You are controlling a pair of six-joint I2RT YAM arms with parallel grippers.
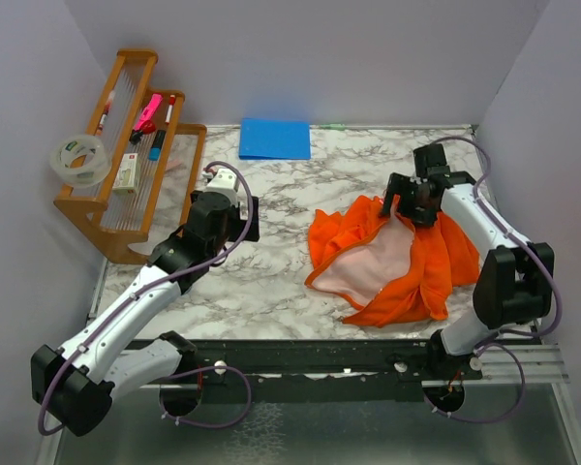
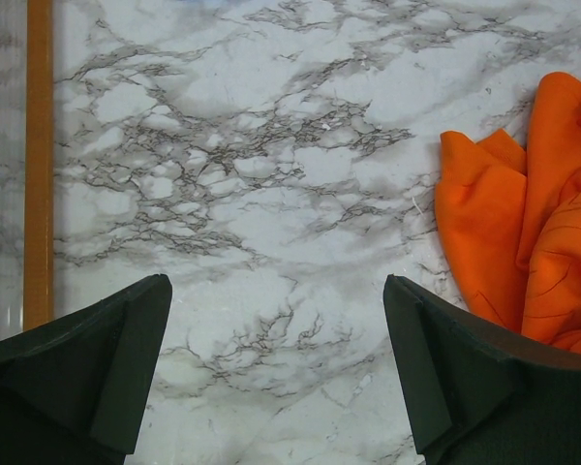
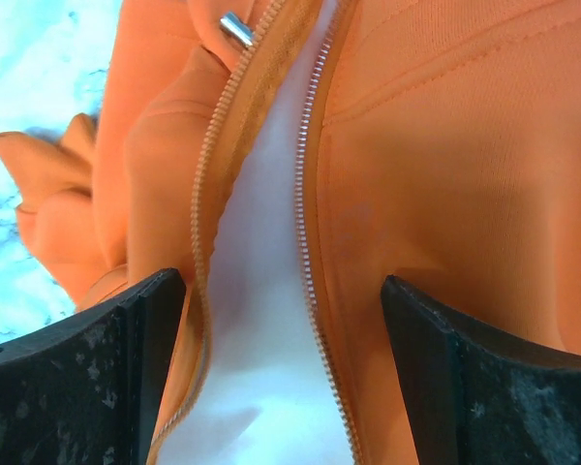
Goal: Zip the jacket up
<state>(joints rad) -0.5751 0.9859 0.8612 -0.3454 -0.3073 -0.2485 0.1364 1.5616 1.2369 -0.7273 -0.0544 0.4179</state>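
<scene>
Jacket [image 1: 436, 262] lies open at 3 o'clock on the tabletop [image 1: 271, 281], lining up. My right gripper [image 1: 407, 201] is nearer, jaws apart astride both zipper rows [image 3: 310, 242], which run 6 to 12 with the slider [image 3: 236, 28] at 12. Left gripper [image 1: 247, 218] hovers off at 9, jaws apart too.

Left arm [image 1: 126, 325]: stretched forward and to the right from its base, forearm low, wrist roughly level. Left gripper [image 1: 251, 219] has its jaws spread wide, nothing between them; both fingers [image 2: 87, 378] sit at the wrist view's bottom corners. Right arm [image 1: 499, 276]: elbow folded up near the base, forearm reaching forward-left. Right gripper [image 1: 409, 202] is tipped down, jaws also wide, fingers [image 3: 97, 373] pinching nothing.
</scene>
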